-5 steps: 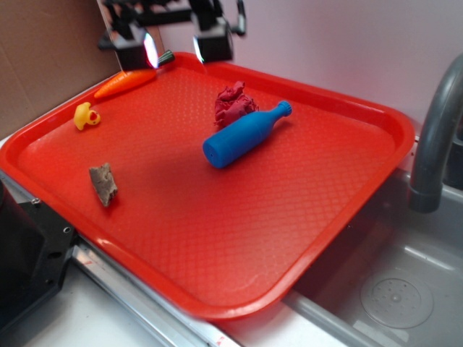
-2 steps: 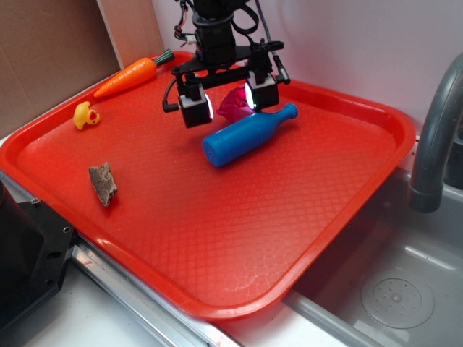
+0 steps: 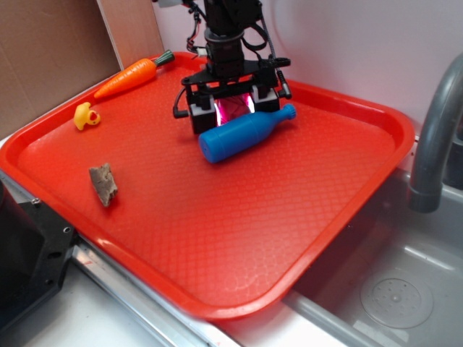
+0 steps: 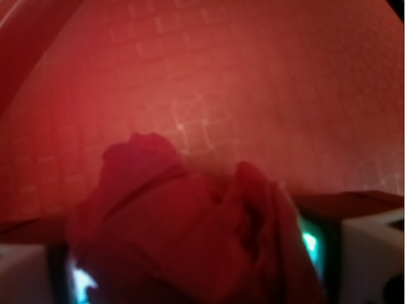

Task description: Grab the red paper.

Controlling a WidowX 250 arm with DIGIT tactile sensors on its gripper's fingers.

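Note:
The red paper [image 3: 235, 110], a crimson-pink crumpled wad, lies at the back of the red tray [image 3: 217, 238], just behind the blue bottle [image 3: 242, 134]. My gripper [image 3: 233, 112] is lowered over it, open, with one finger [image 3: 200, 118] on its left and the other [image 3: 266, 100] on its right. In the wrist view the paper [image 4: 190, 234] fills the space between the jaws of the gripper [image 4: 190, 278], with thin lit gaps on both sides. The lower part of the wad is hidden behind the bottle in the exterior view.
The blue bottle lies on its side against the front of the gripper. An orange carrot [image 3: 130, 76], a yellow duck [image 3: 85, 116] and a brown-grey scrap [image 3: 103, 183] lie on the tray's left. A grey faucet [image 3: 434, 137] and a sink [image 3: 391, 289] are at the right.
My gripper has come from the tray's back left, moved right over the red paper and dropped down around it. The bottle looks nudged slightly.

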